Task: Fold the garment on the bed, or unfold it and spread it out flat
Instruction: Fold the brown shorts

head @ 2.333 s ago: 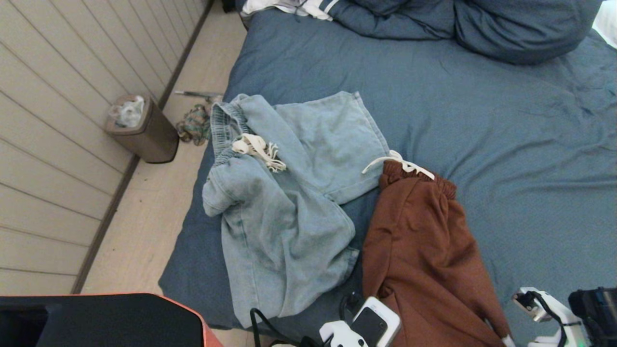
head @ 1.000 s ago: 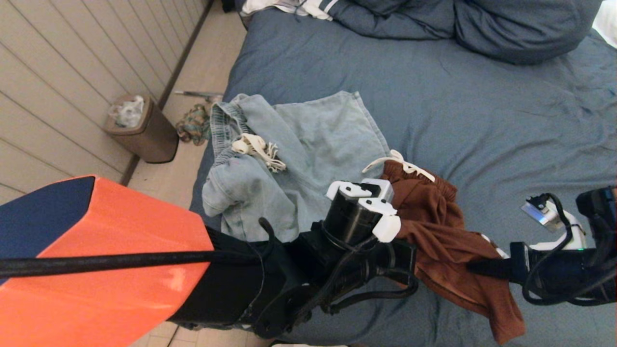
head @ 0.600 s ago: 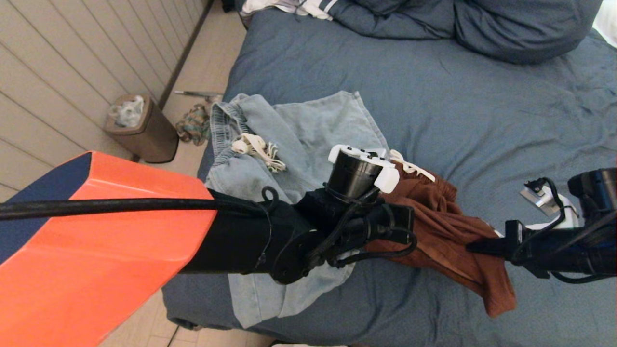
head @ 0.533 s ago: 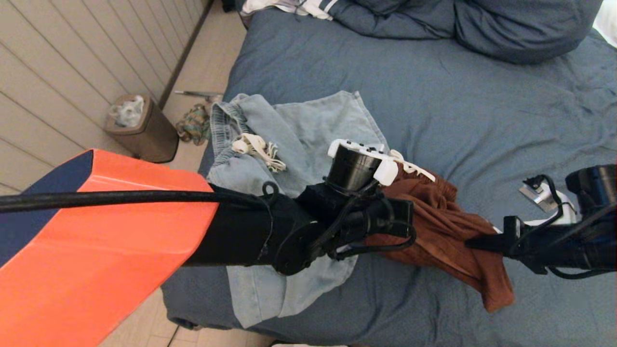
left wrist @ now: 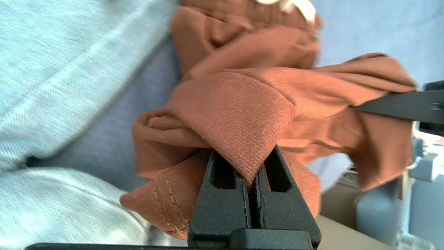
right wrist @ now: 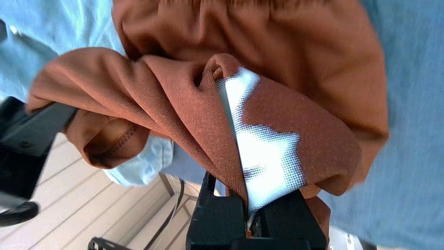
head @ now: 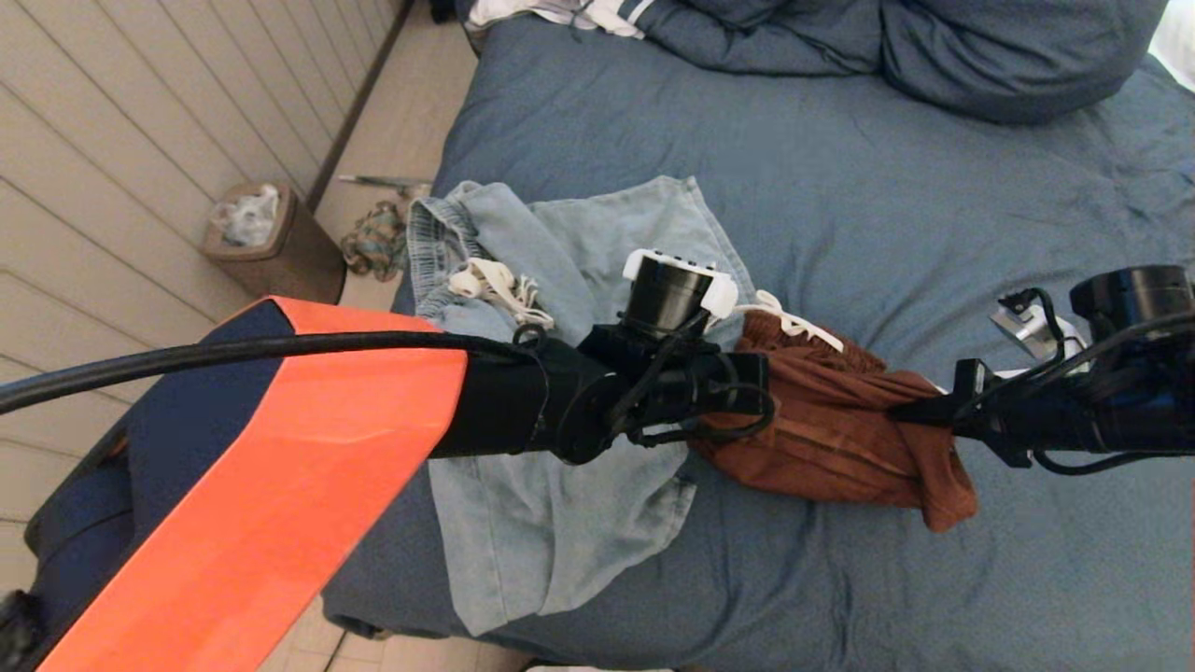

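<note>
I have both grippers, left [left wrist: 255, 173] and right [right wrist: 248, 205], clamped on the brown shorts' [head: 831, 439] hem; next, carry it to the waistband.

Left gripper [head: 738, 397] and right gripper [head: 910, 408], at near edge 2.3 s ago, now farther over bed, each clamped on near hem of brown shorts [head: 831, 439]. Shorts, flat before, now lifted off cover and carried farther, leg ends bunched toward waistband, sagging between grippers. More of denim shorts' [head: 551, 523] near part exposed.
</note>
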Controlling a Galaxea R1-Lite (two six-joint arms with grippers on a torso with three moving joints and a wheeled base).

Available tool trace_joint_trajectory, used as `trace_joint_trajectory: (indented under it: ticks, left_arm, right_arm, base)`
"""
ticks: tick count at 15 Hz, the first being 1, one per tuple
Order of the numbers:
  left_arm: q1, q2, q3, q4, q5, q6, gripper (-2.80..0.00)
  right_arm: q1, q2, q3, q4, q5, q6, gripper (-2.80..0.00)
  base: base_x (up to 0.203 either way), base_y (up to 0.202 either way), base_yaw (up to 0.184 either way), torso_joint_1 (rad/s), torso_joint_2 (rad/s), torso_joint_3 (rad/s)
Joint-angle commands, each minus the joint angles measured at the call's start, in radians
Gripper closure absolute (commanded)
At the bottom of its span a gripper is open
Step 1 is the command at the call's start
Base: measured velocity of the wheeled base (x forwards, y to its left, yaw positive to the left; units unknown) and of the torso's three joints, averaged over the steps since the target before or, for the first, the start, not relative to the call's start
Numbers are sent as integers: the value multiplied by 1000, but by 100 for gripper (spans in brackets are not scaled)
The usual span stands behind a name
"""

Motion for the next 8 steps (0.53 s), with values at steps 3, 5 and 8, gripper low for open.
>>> trace_joint_trajectory:
  ticks: [3,5,8]
  left_arm:
    - [20,58,-45,22,1,-4,-280]
    - [19,34,-30,13,2,-5,-280]
    - [33,-27,-23,18,8,-6,-280]
  right_arm:
    - [0,41,-22,-2,2,0,-280]
    - [-2,34,-22,-3,4,-5,-280]
    - [-25,27,-32,-3,5,-2,-280]
  base:
    - [0,0,0,0,0,0]
    - [0,0,0,0,0,0]
    - [0,0,0,0,0,0]
